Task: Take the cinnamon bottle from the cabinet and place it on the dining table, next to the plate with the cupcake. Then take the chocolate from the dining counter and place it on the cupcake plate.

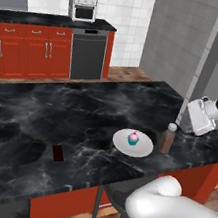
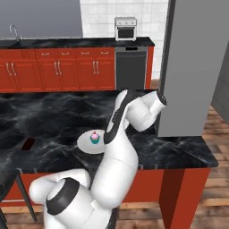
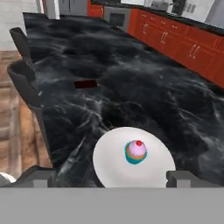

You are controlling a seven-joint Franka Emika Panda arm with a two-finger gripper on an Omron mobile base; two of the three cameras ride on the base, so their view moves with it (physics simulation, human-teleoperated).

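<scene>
My gripper [image 3: 106,178] stands spread wide and holds nothing; its two fingertips rise either side of the plate [image 3: 111,164] in the hand view. The cinnamon bottle [image 1: 168,138] stands upright on the dining table [image 1: 38,119], just beside the plate on the side away from the chocolate; that step I judge done.

The chocolate [image 3: 85,84] governs the coming move. It lies flat on the same marble, well apart from the plate, beyond it along my line of sight and off to the left. In the left base view the chocolate's long axis runs roughly toward the table's near edge. The cupcake [image 3: 136,151] sits near the plate's centre, leaving bare rim around it for the bar.

Hidden or unclear: my own arm covers the bottle in the right base view, the fingertips are cut off at the bottom of the hand view, and the chocolate's thickness is too small to judge.
</scene>
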